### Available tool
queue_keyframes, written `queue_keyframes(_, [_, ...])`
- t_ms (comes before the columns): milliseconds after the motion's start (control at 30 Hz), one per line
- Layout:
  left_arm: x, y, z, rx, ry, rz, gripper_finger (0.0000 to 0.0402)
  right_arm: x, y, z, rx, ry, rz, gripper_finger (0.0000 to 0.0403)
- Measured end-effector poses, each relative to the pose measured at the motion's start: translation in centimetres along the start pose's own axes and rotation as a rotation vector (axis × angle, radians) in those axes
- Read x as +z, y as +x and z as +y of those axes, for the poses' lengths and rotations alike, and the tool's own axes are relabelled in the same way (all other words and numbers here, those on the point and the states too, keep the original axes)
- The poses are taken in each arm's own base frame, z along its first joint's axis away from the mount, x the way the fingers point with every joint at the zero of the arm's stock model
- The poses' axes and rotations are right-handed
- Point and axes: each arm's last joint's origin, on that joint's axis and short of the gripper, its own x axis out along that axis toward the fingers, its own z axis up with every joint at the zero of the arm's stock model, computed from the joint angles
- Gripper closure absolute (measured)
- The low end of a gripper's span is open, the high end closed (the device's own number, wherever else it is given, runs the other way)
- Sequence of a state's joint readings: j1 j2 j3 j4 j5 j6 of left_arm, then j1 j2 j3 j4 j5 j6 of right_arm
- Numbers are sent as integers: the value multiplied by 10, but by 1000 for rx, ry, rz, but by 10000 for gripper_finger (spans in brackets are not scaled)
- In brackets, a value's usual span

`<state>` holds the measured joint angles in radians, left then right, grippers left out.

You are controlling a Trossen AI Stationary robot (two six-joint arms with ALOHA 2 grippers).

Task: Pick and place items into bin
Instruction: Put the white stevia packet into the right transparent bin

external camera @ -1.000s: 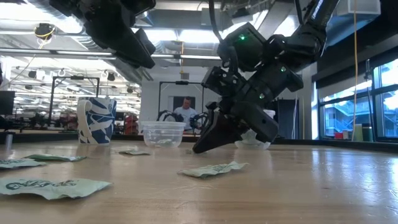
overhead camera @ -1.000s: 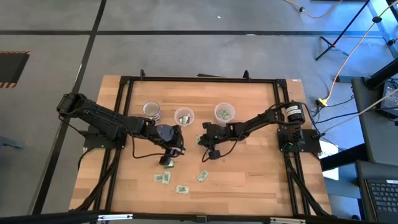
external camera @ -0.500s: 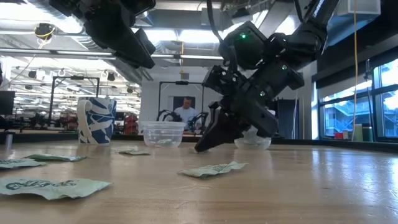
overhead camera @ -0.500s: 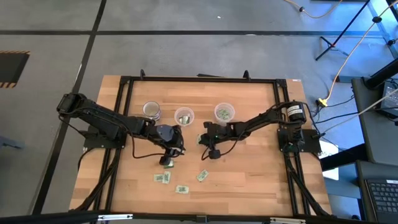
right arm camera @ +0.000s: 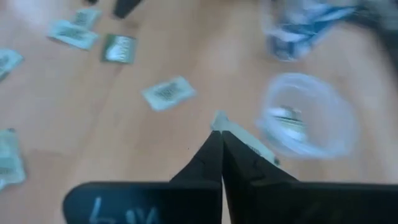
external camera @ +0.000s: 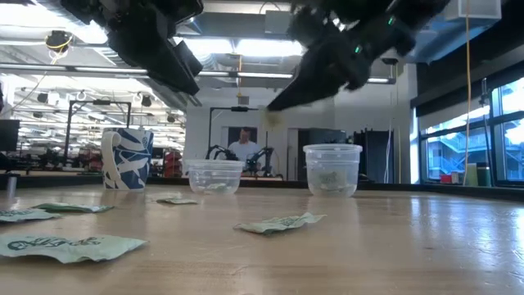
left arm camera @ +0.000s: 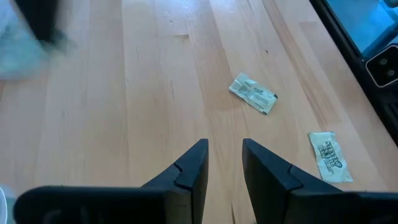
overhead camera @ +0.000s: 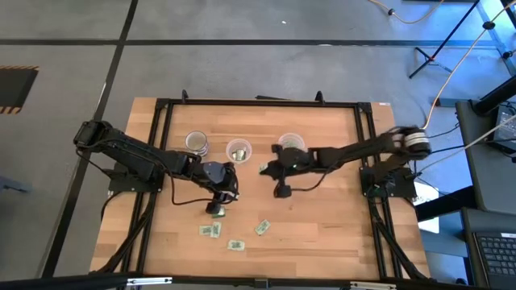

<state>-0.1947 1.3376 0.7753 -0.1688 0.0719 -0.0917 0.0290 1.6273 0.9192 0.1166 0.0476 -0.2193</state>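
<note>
Small pale-green-and-white packets lie flat on the wooden table: one (overhead camera: 262,228) near the middle, three (overhead camera: 211,230) (overhead camera: 235,245) nearer the front edge, one (overhead camera: 216,209) below my left gripper. My right gripper (overhead camera: 268,167) is raised above the table near two clear cups (overhead camera: 290,145) (overhead camera: 238,150), shut on one packet (right arm camera: 219,120). My left gripper (left arm camera: 224,155) hangs open above bare wood, nothing between its fingers. A packet (left arm camera: 253,93) lies ahead of it. My right gripper pinches one packet between its two fingertips (right arm camera: 214,149). Part of the packet sticks out past the tips (right arm camera: 242,138). The fingers slant down toward the table. The packet (external camera: 270,120) hangs clear of the table, above the height of the cup rims.
A blue-and-white mug (overhead camera: 196,143) stands left of the two clear cups; both cups hold packets. The cup (external camera: 332,170) is taller than the tub (external camera: 215,175). More packets (right arm camera: 168,92) (right arm camera: 119,48) are spread over the near half. A black frame (overhead camera: 161,109) borders the table.
My right gripper has gone up from the table, and slightly toward the far edge and the cups, with its fingers shut on a packet. That packet is now lifted clear of the wood. The other packets lie as before.
</note>
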Motion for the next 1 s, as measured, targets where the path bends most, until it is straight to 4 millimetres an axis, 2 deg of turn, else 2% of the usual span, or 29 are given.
queue_keyframes(167, [0,0,0,0,0,2,309,3,-43,-17,-149,19,119,403])
queue_keyframes(300, [0,0,0,0,0,1,309,-6,-62,-33,-203,123,219,403])
queue_keyframes(600, [0,0,0,0,0,2,309,-36,-55,-58,-272,216,336,403])
queue_keyframes(767, [-1,0,0,1,0,11,309,-51,-54,-57,-277,248,366,403])
queue_keyframes(1000, [-1,0,0,1,0,11,309,-58,-51,-55,-281,263,353,403])
